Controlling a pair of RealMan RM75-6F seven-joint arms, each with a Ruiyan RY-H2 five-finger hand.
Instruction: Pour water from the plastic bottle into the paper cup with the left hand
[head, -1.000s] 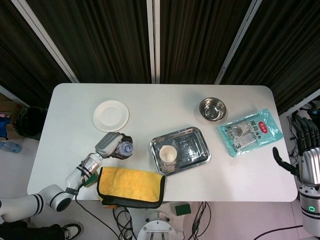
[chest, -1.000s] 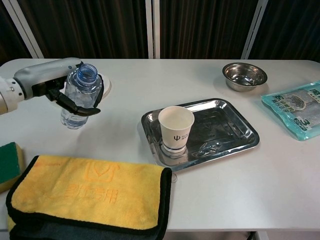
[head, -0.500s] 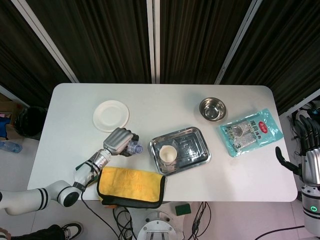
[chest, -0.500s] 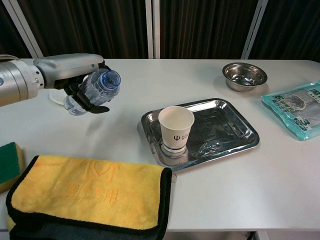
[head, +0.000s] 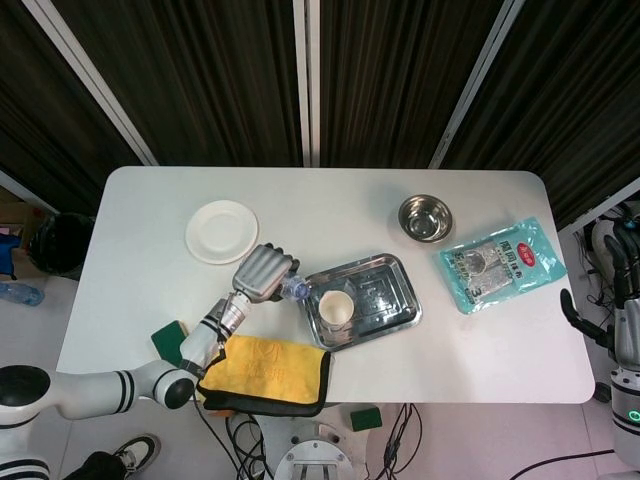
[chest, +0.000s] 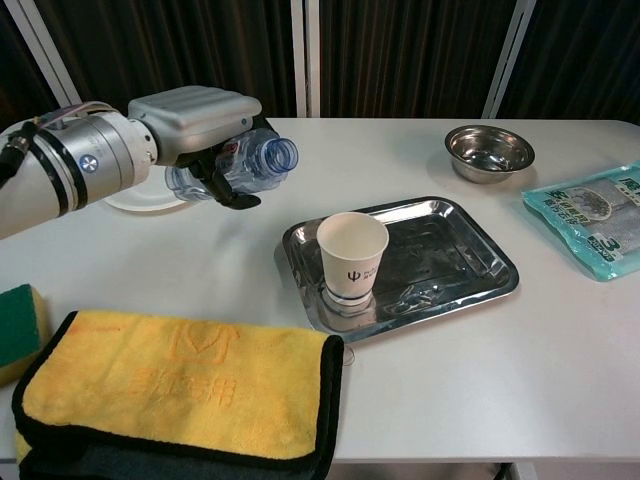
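An uncapped plastic bottle (chest: 240, 165) is held tilted in the left hand (chest: 195, 120), left of the paper cup (chest: 351, 255); water could be spilled short onto the tray (chest: 470, 260).

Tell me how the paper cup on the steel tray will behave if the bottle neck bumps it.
The paper cup looks empty and thin-walled, so it is probably light and apt to tip or slide. It stands on the shiny steel tray, likely a slick footing. The plastic bottle, tilted in the left hand, hangs apart from it.
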